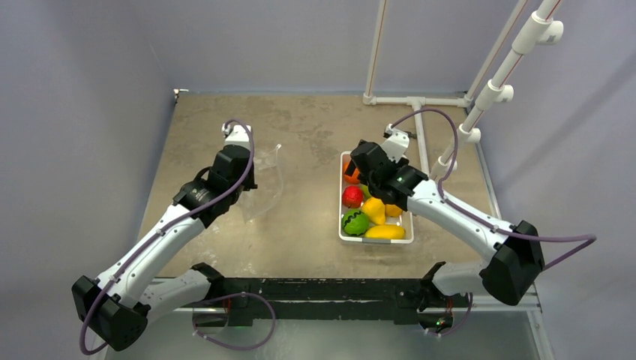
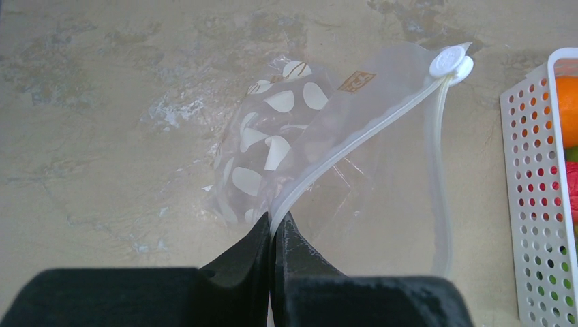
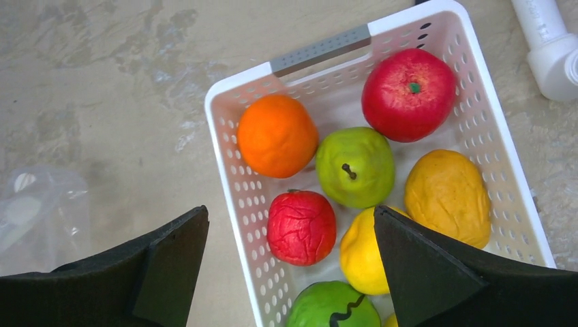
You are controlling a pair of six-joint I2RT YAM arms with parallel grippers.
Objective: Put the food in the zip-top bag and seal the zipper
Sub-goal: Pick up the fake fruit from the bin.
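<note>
Toy food in a white basket, with the right hand poised above it.
The food (image 3: 354, 167) lies in the basket (image 3: 320, 51) directly below the right hand (image 3: 290, 218), which is the nearer one and is spread wide and empty. To the left on the worktop (image 3: 102, 102) sits the zip-top bag (image 2: 382, 197), its zipper (image 2: 368, 126) pinched by the closed left hand (image 2: 272, 221).

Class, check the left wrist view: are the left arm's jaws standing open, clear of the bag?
No, the left arm's jaws are pinched shut on the zipper at the mouth of the zip-top bag.
</note>
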